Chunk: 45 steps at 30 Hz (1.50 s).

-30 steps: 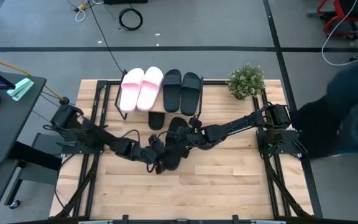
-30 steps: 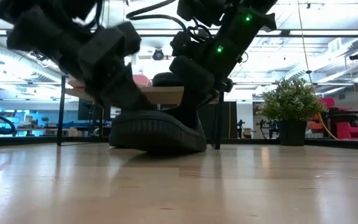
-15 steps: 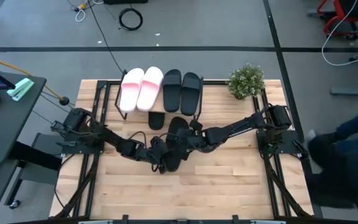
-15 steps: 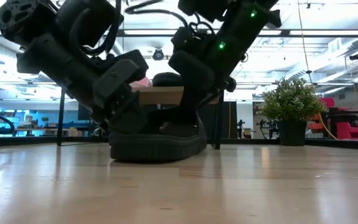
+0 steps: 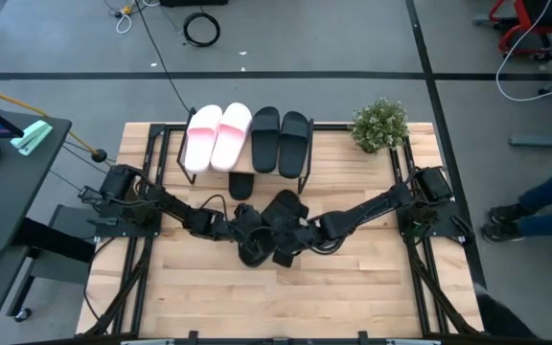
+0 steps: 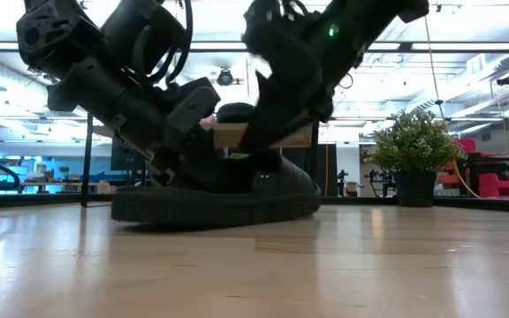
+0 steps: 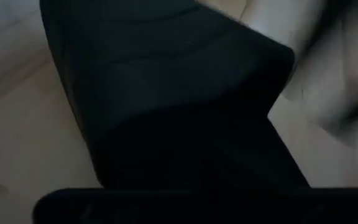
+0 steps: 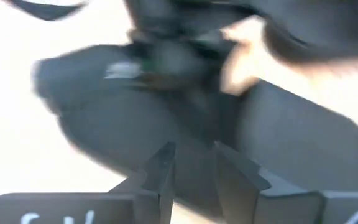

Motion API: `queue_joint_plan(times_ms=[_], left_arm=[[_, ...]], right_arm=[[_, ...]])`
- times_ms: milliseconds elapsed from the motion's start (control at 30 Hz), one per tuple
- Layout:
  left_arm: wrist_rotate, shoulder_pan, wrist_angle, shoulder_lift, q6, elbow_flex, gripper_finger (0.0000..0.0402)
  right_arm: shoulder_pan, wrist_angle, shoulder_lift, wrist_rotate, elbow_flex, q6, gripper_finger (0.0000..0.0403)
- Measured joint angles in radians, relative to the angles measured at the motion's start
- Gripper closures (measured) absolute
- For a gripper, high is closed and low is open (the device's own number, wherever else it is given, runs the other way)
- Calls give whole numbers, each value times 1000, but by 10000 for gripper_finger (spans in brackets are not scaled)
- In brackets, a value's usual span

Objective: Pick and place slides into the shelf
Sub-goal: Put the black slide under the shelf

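Both arms meet mid-table over one black slide (image 5: 274,240), which lies flat on the table (image 5: 353,297) in front of the shelf (image 5: 175,153).

Left gripper (image 5: 247,230) is pinched shut on that slide's strap/edge; the left wrist view is filled w/ black slide material, so the exact grip spot can't be told. Right gripper (image 5: 300,235) is on the same slide from the other side, fingers partly apart w/ the slide just beyond them in the right wrist view; can't tell if it actually grips. Prob a two-arm hold to steady or turn the slide before lifting.

Shelf sits at the far edge, left of centre. On top: two pink slides (image 5: 216,137) and two black slides (image 5: 281,141), side by side, so the top is about full. Another black slide (image 5: 241,185) pokes out from under the shelf's front edge, so the lower level looks like the target.

Plant (image 5: 379,125) at far right corner, well apart. Near half of the table is open room for moving.
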Motion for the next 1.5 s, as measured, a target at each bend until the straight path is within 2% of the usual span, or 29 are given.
queue_joint_plan(times_ms=[167,300,467,633,767,967,1200,1333,1500], left_arm=[[3,11,16,0,-3,0,396],[11,9,17,0,-1,0,393],[74,-8,19,-30,16,0,382],[84,-46,21,-98,34,0,396],[84,-60,23,-136,56,1,394],[80,-41,-2,-139,77,1,392],[79,-25,-27,-139,78,1,389],[80,-14,-27,-139,86,1,385],[77,8,-34,-139,89,1,397]], right_arm=[[6,153,1,-91,0,-97,293],[17,171,1,-141,0,-101,293],[48,19,1,-143,0,49,293],[59,-139,1,-46,0,176,299],[33,-228,1,-38,-7,258,324],[-24,-207,0,-18,-78,294,386],[-72,-110,0,-25,-162,267,396],[-127,-56,0,-15,-167,183,398],[-207,68,0,-23,-166,68,400]])
